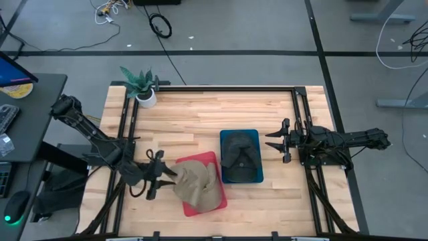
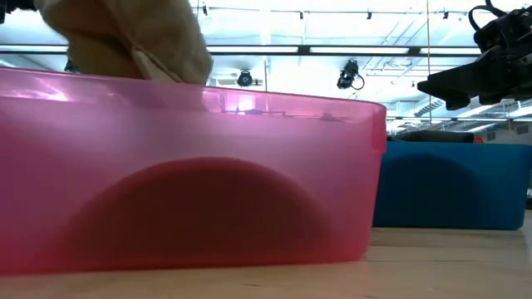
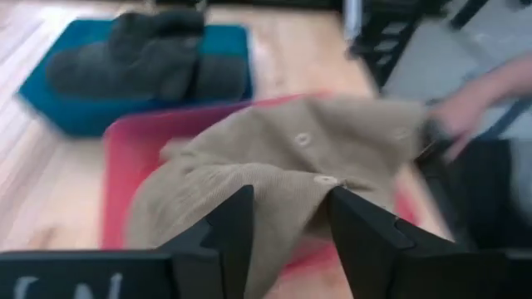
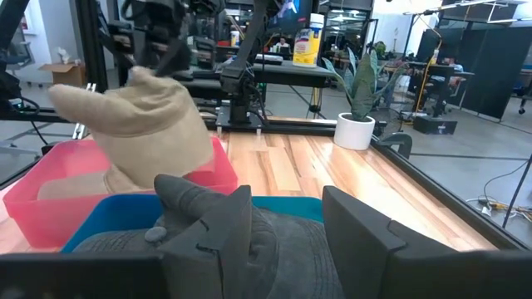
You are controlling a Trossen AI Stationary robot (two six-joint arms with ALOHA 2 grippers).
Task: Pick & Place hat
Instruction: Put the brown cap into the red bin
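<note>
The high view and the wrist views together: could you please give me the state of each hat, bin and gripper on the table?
Tan hat: draped over the red bin.
Dark hat: lying inside the blue bin.
Red bin: upright on the table.
Blue bin: upright beside it.
Left gripper: fingers closing on the tan hat.
Right gripper: fingers open, empty, beside the blue bin.
</note>
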